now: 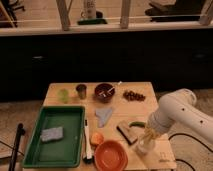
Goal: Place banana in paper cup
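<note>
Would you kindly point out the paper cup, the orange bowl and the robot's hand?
paper cup (144, 148), camera view, front wall.
orange bowl (110, 155), camera view, bare inside.
hand (149, 132), camera view, its tip, just above the paper cup.
</note>
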You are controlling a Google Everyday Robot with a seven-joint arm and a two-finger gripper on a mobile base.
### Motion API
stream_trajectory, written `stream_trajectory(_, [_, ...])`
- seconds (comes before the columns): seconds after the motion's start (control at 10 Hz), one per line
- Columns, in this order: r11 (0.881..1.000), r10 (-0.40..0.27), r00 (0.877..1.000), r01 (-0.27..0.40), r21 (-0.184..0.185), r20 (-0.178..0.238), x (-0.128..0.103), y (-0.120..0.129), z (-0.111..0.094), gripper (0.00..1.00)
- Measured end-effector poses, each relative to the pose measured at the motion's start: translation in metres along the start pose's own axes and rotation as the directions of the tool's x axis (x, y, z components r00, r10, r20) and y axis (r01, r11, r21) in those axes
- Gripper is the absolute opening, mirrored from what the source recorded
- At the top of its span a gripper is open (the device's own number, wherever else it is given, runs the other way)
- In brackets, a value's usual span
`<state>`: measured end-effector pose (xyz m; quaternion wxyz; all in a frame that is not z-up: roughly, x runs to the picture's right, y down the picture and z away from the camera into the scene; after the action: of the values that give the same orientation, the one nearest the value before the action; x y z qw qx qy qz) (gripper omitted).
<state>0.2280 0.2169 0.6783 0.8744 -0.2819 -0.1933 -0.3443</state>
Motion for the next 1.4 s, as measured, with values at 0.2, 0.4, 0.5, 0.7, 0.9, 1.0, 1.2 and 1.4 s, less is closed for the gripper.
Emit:
stream_trajectory(0.2, [1.000, -0.012, 1.000, 0.012, -0.003, 0.020, -0.0024, 0.0009, -0.0013, 0.00])
stream_trajectory(0.4, [1.000, -0.014, 0.999, 0.015, -0.010, 0.039, -0.0045, 0.0044, -0.0014, 0.00])
stream_trajectory(0.5, [1.000, -0.019, 0.999, 0.020, -0.010, 0.045, -0.0059, 0.0029, -0.0011, 0.00])
stream_trajectory(0.7, [0.999, -0.029, 0.998, 0.030, -0.018, 0.059, -0.0087, 0.0012, 0.0001, 0.02])
stream_trajectory(0.9, [0.999, -0.028, 0.997, 0.030, -0.021, 0.069, -0.0093, 0.0013, 0.0001, 0.16])
stream_trajectory(1.0, [0.999, -0.029, 0.997, 0.031, -0.023, 0.073, -0.0096, 0.0007, 0.0002, 0.27])
stream_trajectory(1.2, [0.999, -0.025, 0.997, 0.027, -0.025, 0.077, -0.0092, 0.0014, 0.0001, 0.48])
stream_trajectory(1.4, [0.999, -0.022, 0.997, 0.024, -0.026, 0.078, -0.0087, 0.0021, -0.0004, 0.68])
